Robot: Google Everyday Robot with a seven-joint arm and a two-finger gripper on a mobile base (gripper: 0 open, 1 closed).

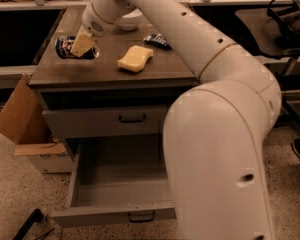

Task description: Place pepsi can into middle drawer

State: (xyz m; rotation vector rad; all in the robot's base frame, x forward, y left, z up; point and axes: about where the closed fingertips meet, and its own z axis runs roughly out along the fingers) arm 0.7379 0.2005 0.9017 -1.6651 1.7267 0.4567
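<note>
- The small dark-blue pepsi can with white and red marks [65,46] is on its side at the left part of the brown wooden counter [110,76]. A nudge or a drop could roll it off toward the brown cardboard box [20,114].
- The tan-tipped pincer [83,44] is around the can's middle. I cannot tell whether it is clenched on the can, and a hold on the smooth, round body may slip.
- The wide grey middle drawer [110,213] stands pulled open below, and a high release could bounce the can out.
</note>
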